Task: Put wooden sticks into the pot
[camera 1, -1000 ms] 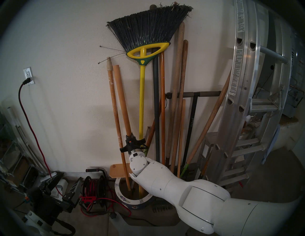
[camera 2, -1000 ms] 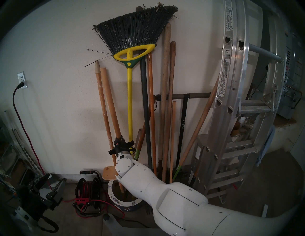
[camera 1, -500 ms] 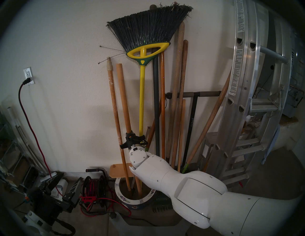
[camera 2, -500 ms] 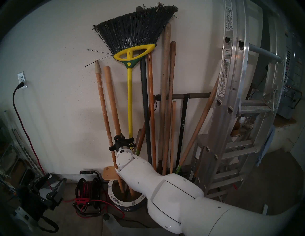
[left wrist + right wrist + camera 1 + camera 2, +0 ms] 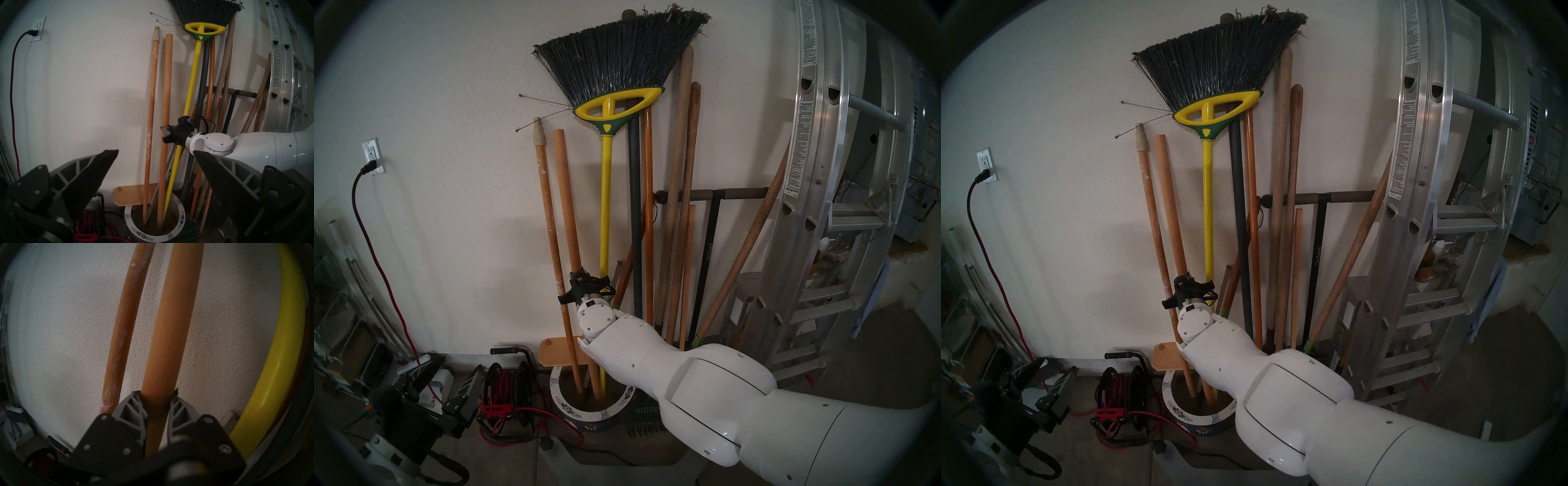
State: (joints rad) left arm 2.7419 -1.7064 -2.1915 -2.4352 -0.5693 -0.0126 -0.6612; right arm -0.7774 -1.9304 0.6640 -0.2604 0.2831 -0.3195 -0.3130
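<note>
The pot (image 5: 572,412) stands on the floor by the wall, white floral rim up; it also shows in the left wrist view (image 5: 132,227). The paint-speckled pole (image 5: 548,210), the plain dowel (image 5: 566,203) and the yellow broom (image 5: 605,203) all stand with their lower ends in it, leaning on the wall. My right gripper (image 5: 580,275) is shut on the plain dowel (image 5: 169,327) about mid-height, with the speckled pole (image 5: 125,327) to its left and the broom handle (image 5: 280,361) to its right. My left gripper (image 5: 155,151) is open and empty, low and back from the pot.
Several other tool handles (image 5: 680,203) lean on the wall right of the pot. An aluminium ladder (image 5: 816,203) stands at the far right. A cord reel (image 5: 507,383) with red cable sits left of the pot, and a wooden board (image 5: 555,351) behind it.
My right gripper has risen slightly and shifted left with the plain dowel. The dowel stands more upright, and its lower end now shows inside the pot beside the broom.
</note>
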